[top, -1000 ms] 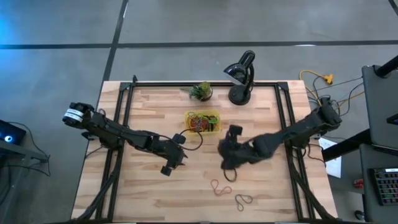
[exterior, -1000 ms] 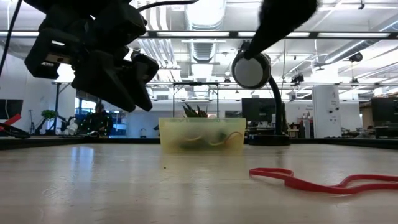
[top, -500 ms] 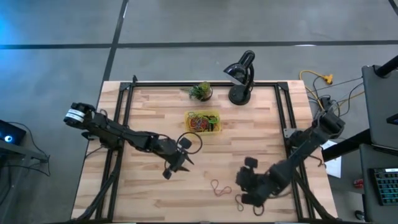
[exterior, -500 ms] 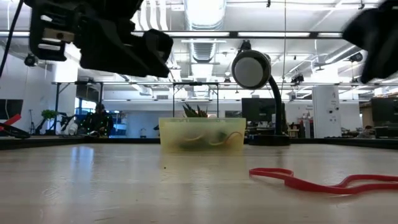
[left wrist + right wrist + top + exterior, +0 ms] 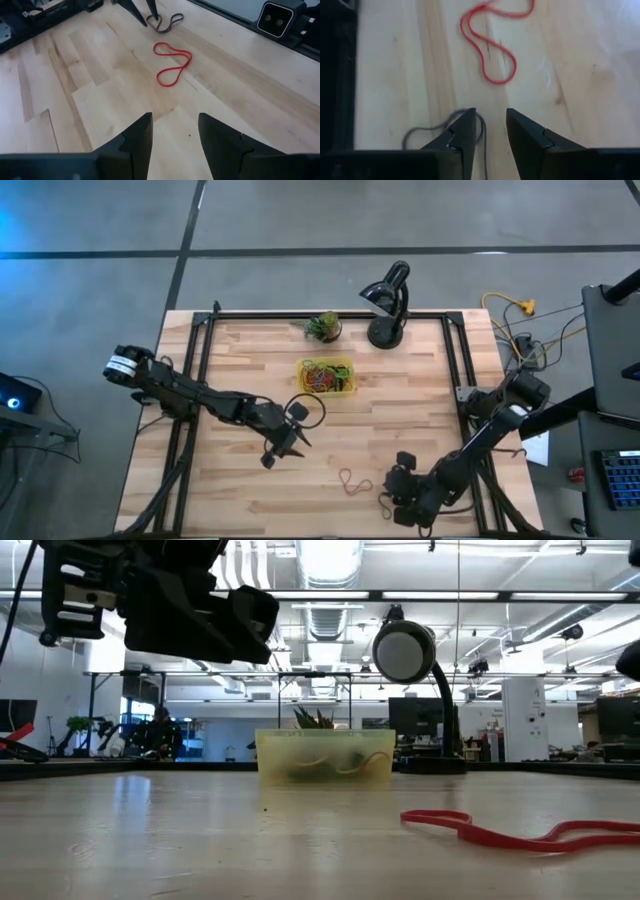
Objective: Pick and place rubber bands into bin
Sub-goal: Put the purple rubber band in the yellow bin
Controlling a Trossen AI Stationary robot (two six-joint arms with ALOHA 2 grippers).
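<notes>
On table: twisted red rubber band (image 5: 171,64), flat, figure-eight.

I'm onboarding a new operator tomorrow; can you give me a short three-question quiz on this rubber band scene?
1. True or false: the red rubber band already lies in the bin.
2. Which gripper is down at the dark rubber band near the table's front edge? A) left gripper B) right gripper
3. Fill in: behind the bin stand a small potted plant and a black ____.

Key
1. False; it lies on the bare table.
2. B; its fingers are apart, the band beside one finger.
3. Desk lamp.
</notes>
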